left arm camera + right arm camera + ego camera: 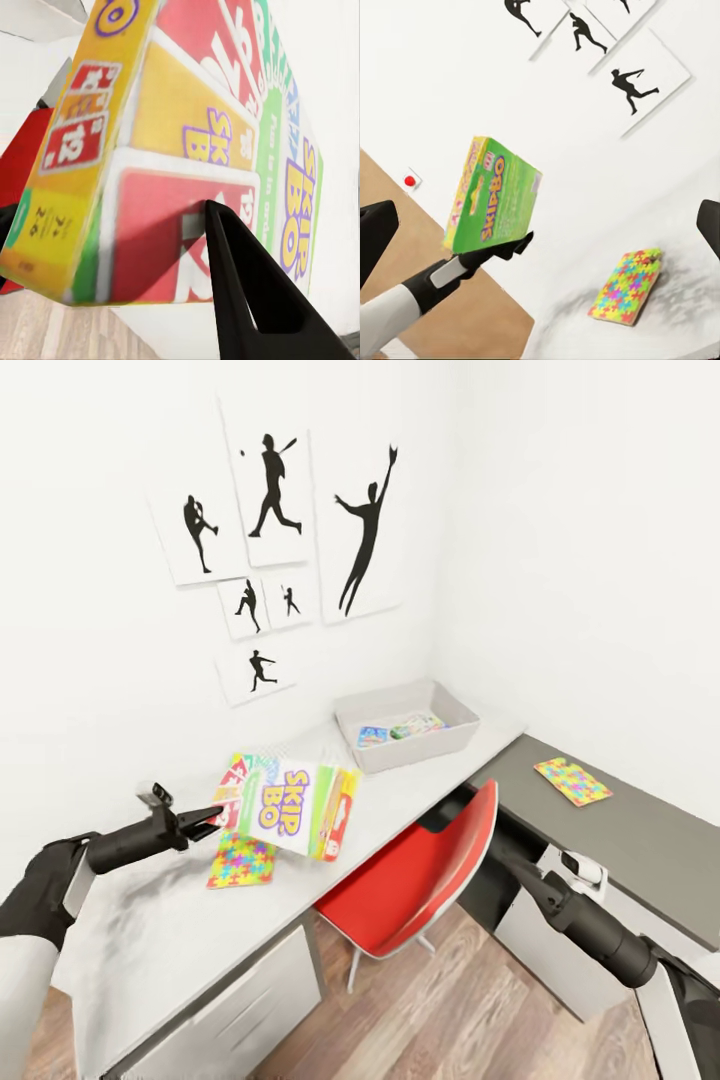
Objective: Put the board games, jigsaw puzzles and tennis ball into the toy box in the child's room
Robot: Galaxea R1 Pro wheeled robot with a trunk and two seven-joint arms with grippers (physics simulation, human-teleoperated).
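Observation:
My left gripper (215, 818) is shut on one edge of a Skip-Bo board game (285, 805) and holds it tilted above the table (150, 930). Close up, the box (187, 150) has a black finger (255, 292) pressed on its cover. Under it, a jigsaw puzzle (240, 860) lies flat on the table. The toy box (350, 715) stands in the far corner with two flat printed boxes (400, 728) inside. A second jigsaw puzzle (572, 780) lies on the dark grey side desk. My right gripper (515, 868) hangs open beside the chair. The tennis ball and the bed are out of view.
A red chair (430, 870) is pushed in at the corner between the two desks. White drawers (250, 1000) sit under the table. Baseball silhouette pictures (275, 490) hang on the wall. The right wrist view shows the held box (495, 195), the puzzle (628, 285) and a red wall button (410, 180).

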